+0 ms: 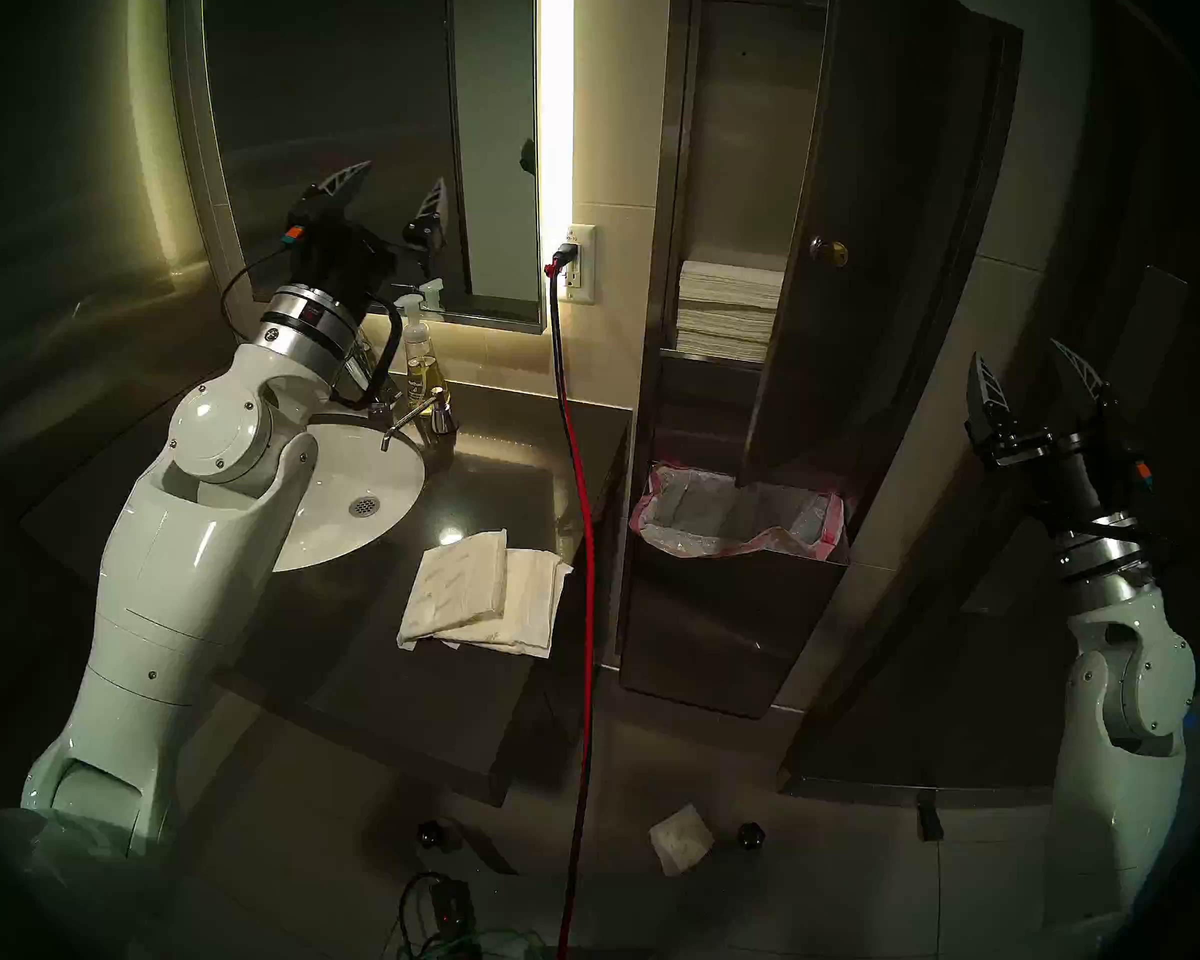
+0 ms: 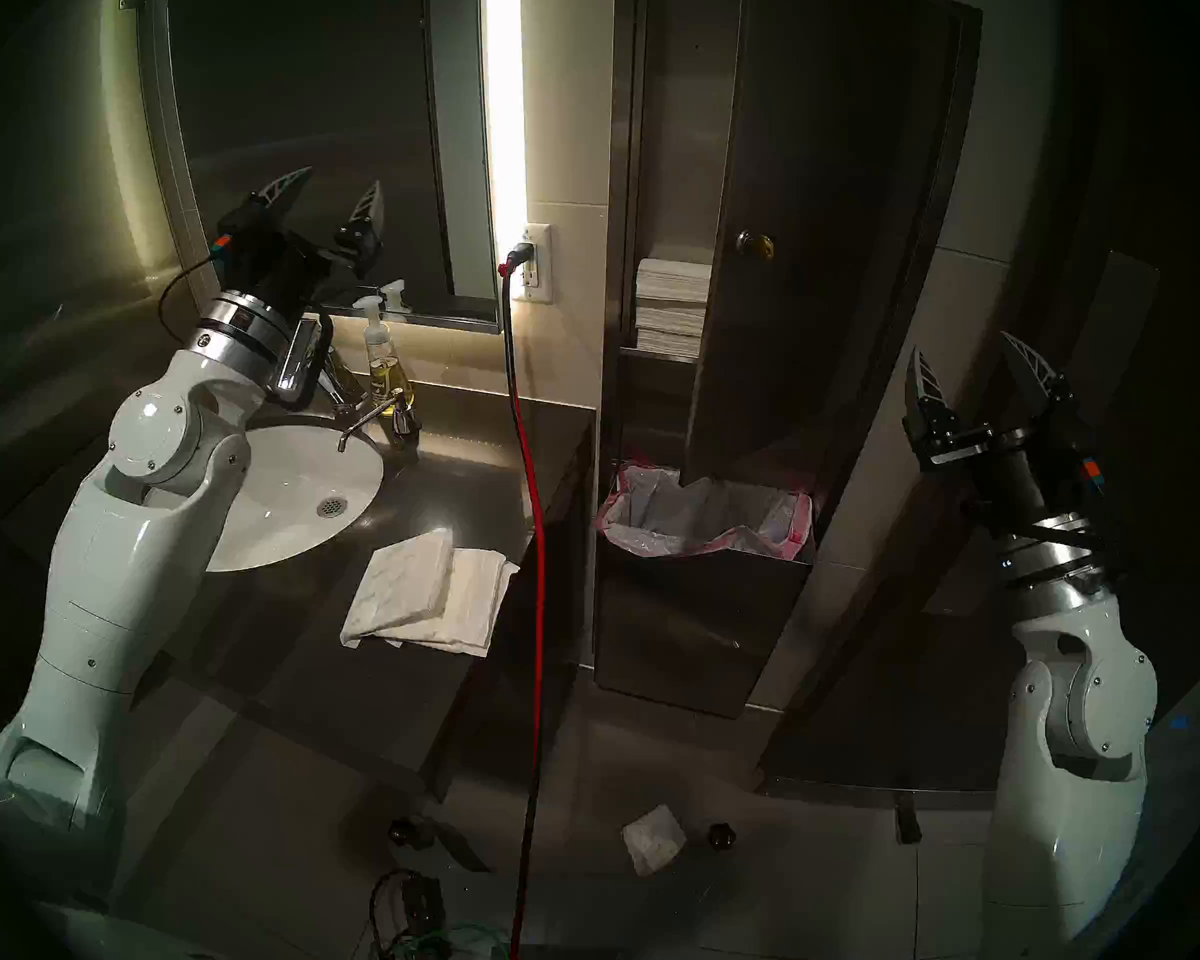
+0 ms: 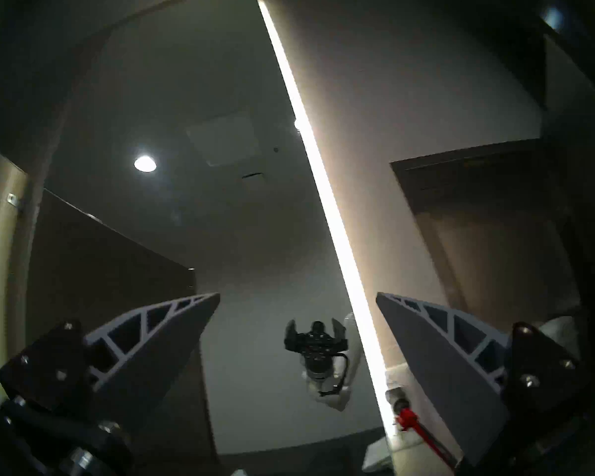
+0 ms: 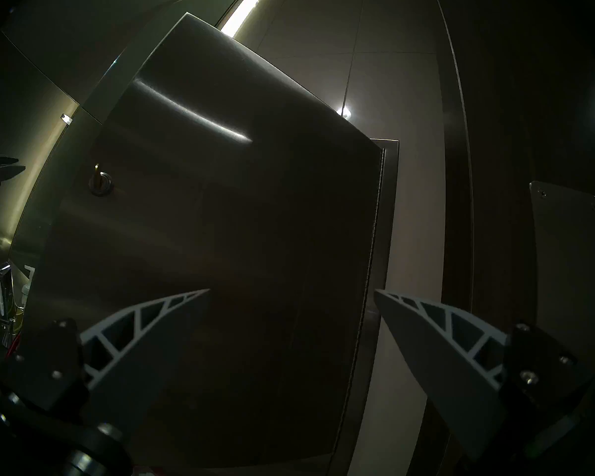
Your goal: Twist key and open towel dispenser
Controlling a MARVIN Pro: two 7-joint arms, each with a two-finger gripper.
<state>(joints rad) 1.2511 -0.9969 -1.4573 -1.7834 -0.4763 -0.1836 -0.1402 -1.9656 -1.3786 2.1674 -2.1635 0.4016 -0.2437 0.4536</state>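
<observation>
- Steel towel dispenser door stands ajar, key in its lock; it could swing shut unheld.
- My left jaws and right jaws are spread, empty, both apart from the door.

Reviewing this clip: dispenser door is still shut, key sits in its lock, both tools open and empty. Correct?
Not quite. The head view shows the towel dispenser door swung open, baring the towel stack. The key is in the lock; the left tool and right tool are open and empty.
</observation>
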